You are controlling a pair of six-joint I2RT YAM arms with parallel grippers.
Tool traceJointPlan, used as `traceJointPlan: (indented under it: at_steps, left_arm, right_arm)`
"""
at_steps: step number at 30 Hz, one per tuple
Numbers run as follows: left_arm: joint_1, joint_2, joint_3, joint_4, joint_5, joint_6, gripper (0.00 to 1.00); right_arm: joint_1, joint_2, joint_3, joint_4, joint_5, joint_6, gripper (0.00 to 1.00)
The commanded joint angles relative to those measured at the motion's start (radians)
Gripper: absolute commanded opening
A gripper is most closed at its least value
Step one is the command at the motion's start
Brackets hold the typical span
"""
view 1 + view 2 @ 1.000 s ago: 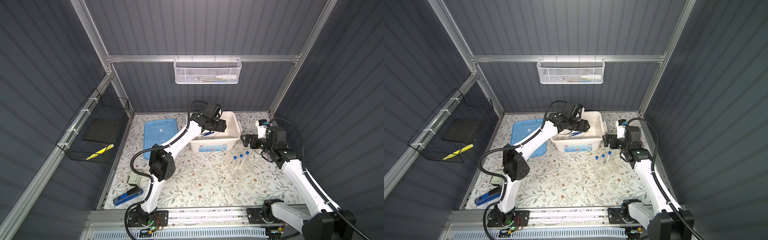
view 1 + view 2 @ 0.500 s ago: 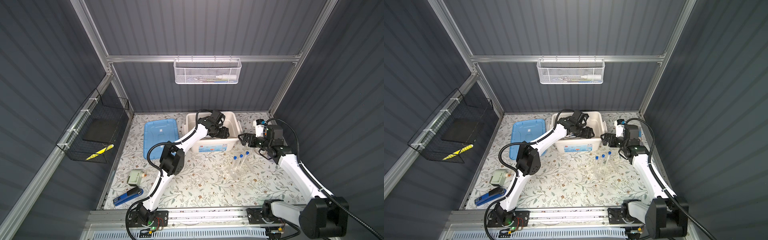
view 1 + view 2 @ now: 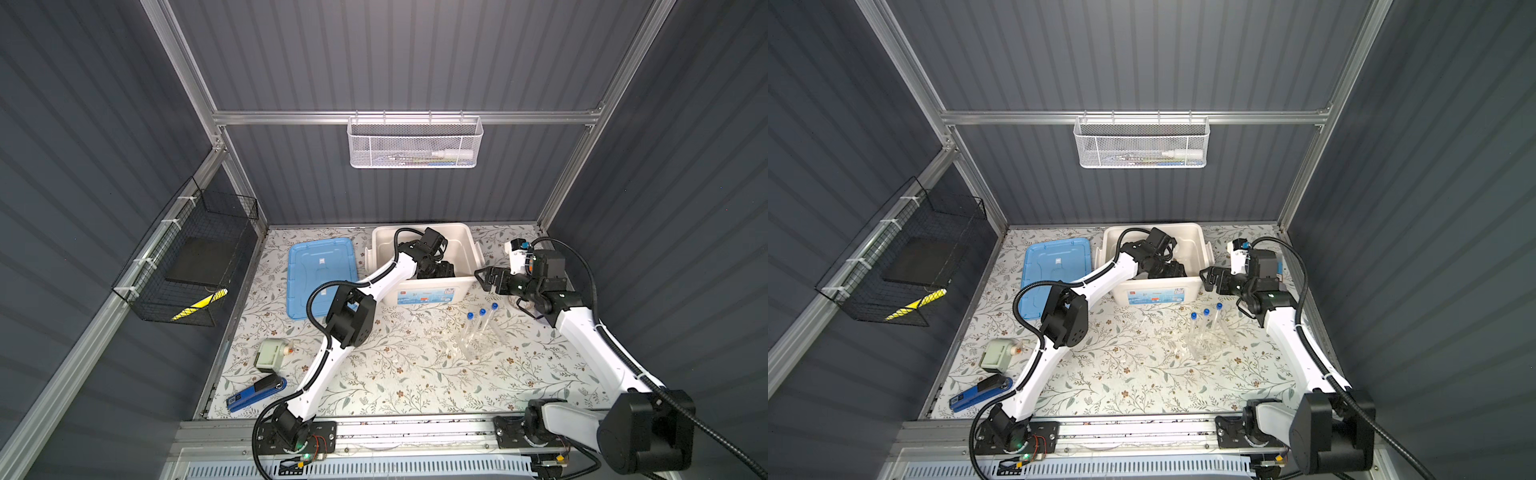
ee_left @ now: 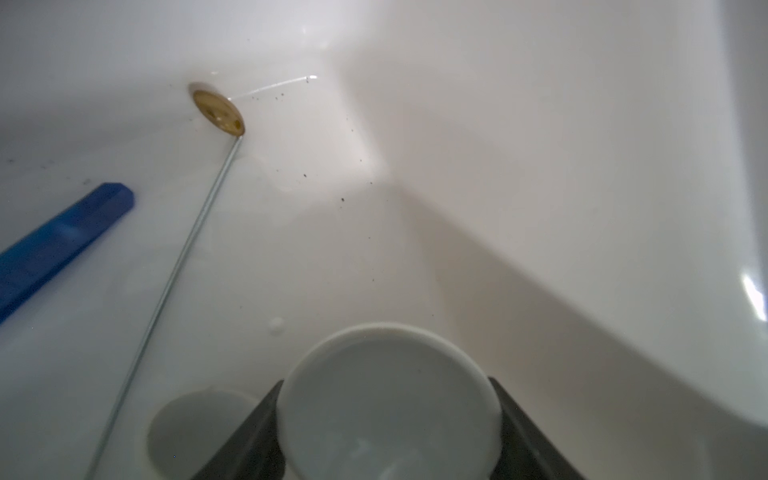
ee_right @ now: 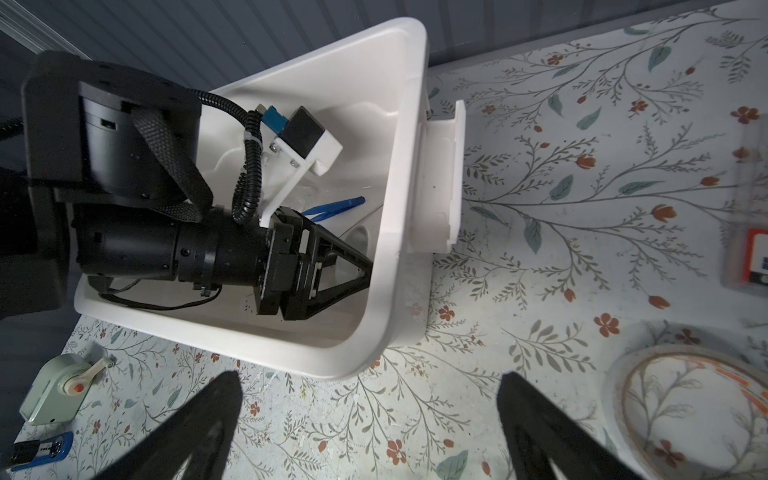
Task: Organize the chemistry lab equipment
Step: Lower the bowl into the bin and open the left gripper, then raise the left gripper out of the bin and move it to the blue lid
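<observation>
Left gripper point(image 4: 386, 386), low inside the white bin point(image 5: 395, 187), clamps a small white dish point(image 4: 386, 419) by opposite sides of its rim. The dish looks light, stiff, smooth and chippable, so release it gently. Right gripper point(image 5: 368, 395) hangs wide apart, empty, beside the bin.

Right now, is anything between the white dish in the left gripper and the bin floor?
Nothing visible does. The left gripper holds the white dish inside the white bin. A second dish lies close beside it; the thin rod and blue tweezers lie farther off. The floor under it is hidden.
</observation>
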Motion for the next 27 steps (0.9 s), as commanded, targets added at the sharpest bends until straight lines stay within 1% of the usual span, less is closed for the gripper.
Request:
traceJointPlan:
  at_steps: [1, 9, 16, 18, 27]
  left_arm:
    - [0.010, 0.018, 0.035, 0.009, 0.037, -0.018, 0.61]
    - [0.013, 0.048, 0.029, -0.017, 0.043, -0.014, 0.62]
    - [0.013, 0.042, 0.010, -0.012, 0.044, -0.019, 0.67]
    - [0.012, 0.034, 0.003, -0.008, 0.044, -0.019, 0.70]
    - [0.011, -0.062, -0.061, 0.019, 0.030, 0.002, 0.90]
  right_arm:
    - [-0.004, 0.013, -0.009, 0.018, -0.038, 0.014, 0.97]
    - [-0.006, 0.026, -0.011, 0.023, -0.038, 0.024, 0.97]
    - [-0.005, 0.043, -0.008, 0.016, -0.043, 0.023, 0.97]
    - [-0.004, 0.058, 0.001, 0.009, -0.050, 0.018, 0.97]
    - [-0.005, 0.108, 0.051, 0.012, -0.082, 0.027, 0.92]
